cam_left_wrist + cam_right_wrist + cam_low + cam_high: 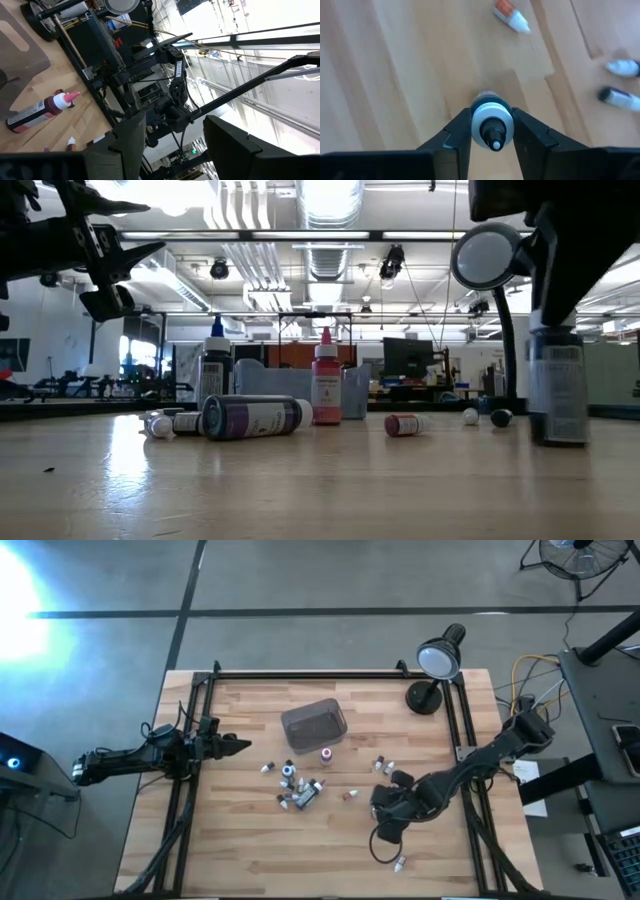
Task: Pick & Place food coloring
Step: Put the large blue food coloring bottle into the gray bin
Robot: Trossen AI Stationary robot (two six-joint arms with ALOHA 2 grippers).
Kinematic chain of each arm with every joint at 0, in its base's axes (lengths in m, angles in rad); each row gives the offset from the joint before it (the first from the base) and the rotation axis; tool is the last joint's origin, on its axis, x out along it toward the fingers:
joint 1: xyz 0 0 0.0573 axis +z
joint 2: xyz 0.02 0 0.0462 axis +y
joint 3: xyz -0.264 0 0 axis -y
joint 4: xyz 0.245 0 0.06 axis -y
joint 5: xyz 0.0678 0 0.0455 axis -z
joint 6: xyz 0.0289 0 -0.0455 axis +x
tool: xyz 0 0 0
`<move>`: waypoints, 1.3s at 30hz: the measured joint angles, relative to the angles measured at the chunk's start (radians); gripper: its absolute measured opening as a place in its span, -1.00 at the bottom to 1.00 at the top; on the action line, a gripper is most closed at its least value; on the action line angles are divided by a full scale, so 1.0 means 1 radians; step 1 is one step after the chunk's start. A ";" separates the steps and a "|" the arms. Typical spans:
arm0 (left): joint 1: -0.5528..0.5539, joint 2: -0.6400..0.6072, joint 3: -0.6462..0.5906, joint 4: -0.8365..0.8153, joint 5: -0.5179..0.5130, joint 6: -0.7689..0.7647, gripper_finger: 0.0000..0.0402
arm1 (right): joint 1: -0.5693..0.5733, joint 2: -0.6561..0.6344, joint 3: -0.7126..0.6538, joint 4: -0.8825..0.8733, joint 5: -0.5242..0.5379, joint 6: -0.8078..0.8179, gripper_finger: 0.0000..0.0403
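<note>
Several small food coloring bottles (298,788) lie and stand at mid-table; in the low view one lies on its side (255,417) and a pink one (326,385) stands upright. My right gripper (385,820) is right of that cluster, pointing down and shut on one upright bottle (557,385). My left gripper (240,745) hovers open over the table's left part, above the surface and holding nothing; its fingers (172,145) stand apart in the left wrist view. My right gripper (491,131) pinches a bottle between its two fingers (460,130), at the upper body just under the white collar (491,112) and dark nozzle. The fingers come from above, pointing down. The bottle stays upright, and its base (557,438) looks to be at the table surface.
A translucent grey tub (314,724) sits beyond the cluster, and a black desk lamp (437,665) stands at the far right. Black frame rails (190,790) run along both sides. Loose bottles lie near the right gripper (385,766), one by the near edge (401,863).
</note>
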 joint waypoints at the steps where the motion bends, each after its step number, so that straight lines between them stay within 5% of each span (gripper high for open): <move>1: 0.000 0.000 0.000 0.000 0.000 0.000 -0.12 | -0.006 -0.007 0.000 -0.014 -0.003 0.001 -0.48; 8: 0.000 0.000 0.000 0.001 -0.001 0.000 -0.12 | -0.138 -0.075 0.098 -0.063 0.093 -0.063 -0.48; 13: 0.000 0.000 0.000 0.001 -0.002 0.000 -0.12 | -0.305 -0.081 0.222 -0.054 0.153 -0.289 -0.48; 23: 0.000 0.000 0.000 0.001 -0.001 -0.025 -0.12 | -0.602 0.154 0.501 -0.034 0.054 -0.732 -0.46; 39: -0.002 0.000 0.000 -0.105 0.022 -0.041 -0.12 | -0.687 0.430 0.640 -0.066 -0.027 -0.755 -0.32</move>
